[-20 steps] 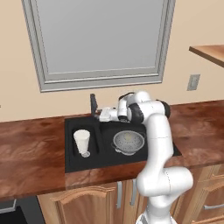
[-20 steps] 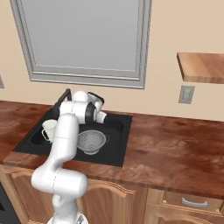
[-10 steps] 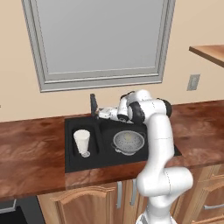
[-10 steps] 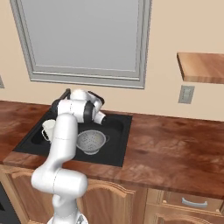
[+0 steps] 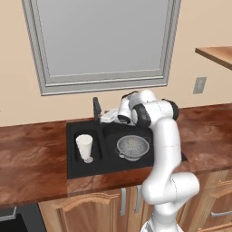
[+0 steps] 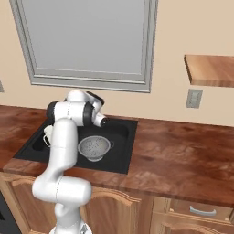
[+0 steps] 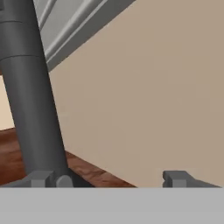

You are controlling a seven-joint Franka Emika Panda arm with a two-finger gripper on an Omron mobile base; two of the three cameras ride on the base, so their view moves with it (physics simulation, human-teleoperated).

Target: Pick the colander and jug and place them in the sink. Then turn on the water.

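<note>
Both items look placed already: the colander (image 5: 132, 147) sits upright in the larger basin of the sink (image 5: 78, 166), and the jug (image 5: 84, 147) stands upright in the narrow basin at about 9 o'clock from it, the 2 apart with the divider between them. No blue stream shows at the faucet (image 5: 96, 109), so I judge the step in hand to be turning on the water. The gripper (image 5: 108, 117) is held level at the back of the sink, just beside the faucet at its 3 o'clock in the left base view. In the hand view the dark faucet column (image 7: 29, 96) rises at 10 o'clock, right against one fingertip, while the other tip (image 7: 177, 177) stands well off at 5 o'clock, so the fingers are spread with nothing between them. To do this well, I would keep the fingers spread and sweep sideways with the near tip, pushing the lever rather than pinching the column; where the lever sits is not clear from these frames, so contact height is a guess. Keep the wrist above the basins to avoid clipping the jug.
</note>
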